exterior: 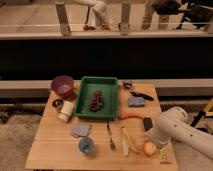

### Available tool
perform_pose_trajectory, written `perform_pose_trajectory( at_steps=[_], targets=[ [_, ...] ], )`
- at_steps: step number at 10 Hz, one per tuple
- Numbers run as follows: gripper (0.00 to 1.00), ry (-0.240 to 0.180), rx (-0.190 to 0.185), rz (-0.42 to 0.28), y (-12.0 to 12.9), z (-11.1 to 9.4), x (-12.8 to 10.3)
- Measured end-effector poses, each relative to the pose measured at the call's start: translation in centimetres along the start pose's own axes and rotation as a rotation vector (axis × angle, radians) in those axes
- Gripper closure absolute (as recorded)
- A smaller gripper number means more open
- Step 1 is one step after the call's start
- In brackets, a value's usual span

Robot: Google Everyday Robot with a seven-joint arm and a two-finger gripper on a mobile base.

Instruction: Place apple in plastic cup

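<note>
- A wooden bench (47, 156) carries all the things; behind it there is a dark wall and a railing.
- At the far left of the bench stands a purple bowl (62, 85). In front of it is a small dark round object (57, 103), which I cannot identify.
- Just beside this object lies a white cup (66, 111), which seems to be on its side.
- Nearer to the front edge lies a grey cloth (80, 130). In front of the cloth stands the blue plastic cup (86, 145), upright and with nothing visible inside.
- In the middle, at the back, is a green tray (113, 100) with a dark bunch of grapes (96, 101) in it.
- In front of the tray lies a fork (110, 136), and to the right of the fork a pale banana (126, 142).
- An orange carrot (130, 116) lies near the right front corner of the tray.
- Behind the carrot are a blue-grey sponge (135, 101) and a knife (142, 95) with a black handle.
- A black block (148, 124) lies to the right of the carrot.
- The apple (148, 149) rests on the bench near the front right corner, well apart from the blue plastic cup.
- The end effector (155, 141) is right at the apple, on its upper right side. Whether it is apart, together or clamped on the apple, I cannot tell.
- The white arm (182, 131) comes in from the right edge.
</note>
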Motion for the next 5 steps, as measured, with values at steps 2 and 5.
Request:
perform_pose_trajectory(
  at_steps=[2,5],
  targets=[
    [0.65,0.004,0.0,0.0,0.02,-0.03,-0.02],
    [0.89,0.006,-0.001,0.0,0.06,-0.09,-0.06]
  ],
)
